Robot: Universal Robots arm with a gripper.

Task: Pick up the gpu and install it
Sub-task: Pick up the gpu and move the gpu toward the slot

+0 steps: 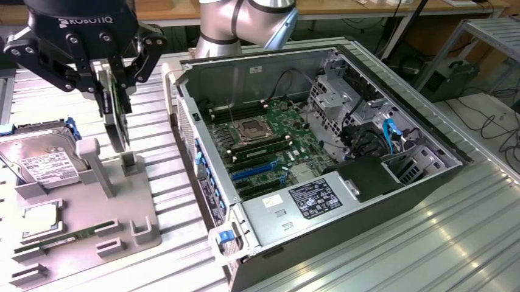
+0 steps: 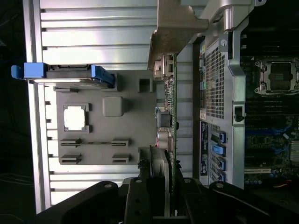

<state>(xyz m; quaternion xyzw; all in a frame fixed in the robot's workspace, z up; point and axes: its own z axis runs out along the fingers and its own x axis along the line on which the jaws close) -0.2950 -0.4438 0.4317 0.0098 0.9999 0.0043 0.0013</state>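
In the exterior view, my gripper [image 1: 114, 91] is closed partway on the one gpu [image 1: 119, 128], holding it upright on edge over the grey holder tray [image 1: 97, 207], beside one open computer case [image 1: 325, 152]. One hard drive [image 1: 41, 159] and one memory stick [image 1: 69, 236] sit in the tray.

In the wrist view, the gpu [image 2: 171, 121] runs edge-on out of my gripper [image 2: 161, 189], its metal bracket [image 2: 175, 28] at the far end.

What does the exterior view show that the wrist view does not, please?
The exterior view adds the labelled power supply and blue cables. The wrist view adds the pale metal bracket. Both share the gripper shut on the graphics card, the hard drive, the grey tray and the open computer case.
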